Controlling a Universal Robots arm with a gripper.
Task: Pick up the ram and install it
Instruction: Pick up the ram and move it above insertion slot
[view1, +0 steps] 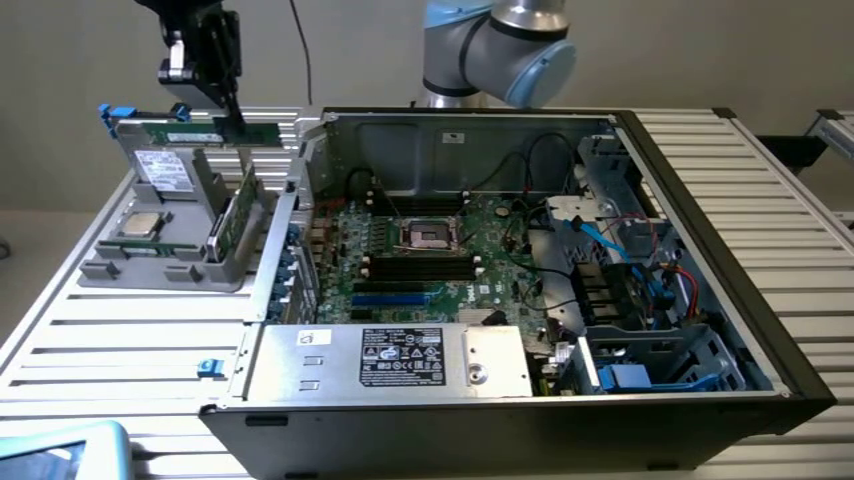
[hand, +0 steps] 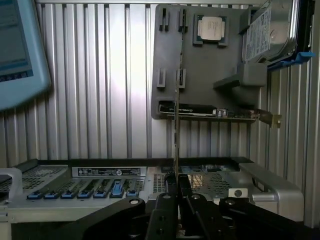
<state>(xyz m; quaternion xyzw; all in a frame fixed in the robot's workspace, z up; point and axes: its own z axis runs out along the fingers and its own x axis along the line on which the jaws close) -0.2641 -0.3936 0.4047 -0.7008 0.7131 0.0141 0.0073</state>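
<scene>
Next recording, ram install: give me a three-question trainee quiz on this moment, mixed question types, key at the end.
1. True or false: the square silver processor chip sits in the socket of the green motherboard.
2. Which is the gripper nearest to? A. the green motherboard. B. the grey plastic parts holder. C. the silver power supply box.
3. Where is the long thin green ram stick right now?
Key: 1. False; the chip lies in the holder. 2. B. 3. Held in the gripper above the holder, not in the motherboard.
</scene>
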